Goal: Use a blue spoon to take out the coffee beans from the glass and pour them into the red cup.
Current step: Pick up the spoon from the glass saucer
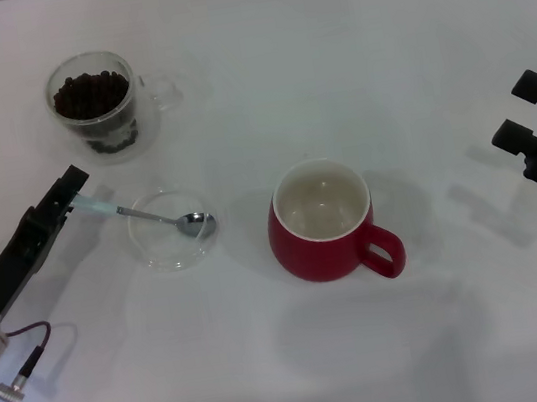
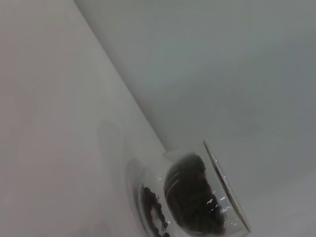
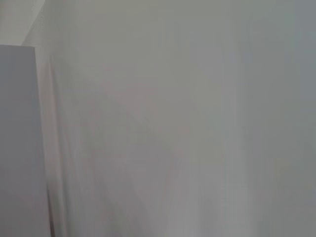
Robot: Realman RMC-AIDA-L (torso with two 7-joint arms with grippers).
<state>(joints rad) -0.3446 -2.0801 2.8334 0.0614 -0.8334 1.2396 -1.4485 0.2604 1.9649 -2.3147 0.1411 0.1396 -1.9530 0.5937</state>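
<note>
The blue spoon (image 1: pixel 139 214) lies slanted, its metal bowl resting in a flat clear dish (image 1: pixel 158 250). My left gripper (image 1: pixel 72 193) is closing on the end of the spoon's pale blue handle, low over the table at the left. The glass (image 1: pixel 95 103), with coffee beans (image 1: pixel 89 94) inside, stands at the back left, beyond the gripper; it also shows in the left wrist view (image 2: pixel 222 197) with its beans (image 2: pixel 190 192). The red cup (image 1: pixel 324 223) stands in the middle, empty, its handle towards the front right. My right gripper (image 1: pixel 522 109) is open and idle at the far right.
The flat clear dish sits between the glass and the red cup. A white tabletop (image 1: pixel 327 51) stretches all around. A cable (image 1: pixel 30 348) hangs by my left wrist at the front left.
</note>
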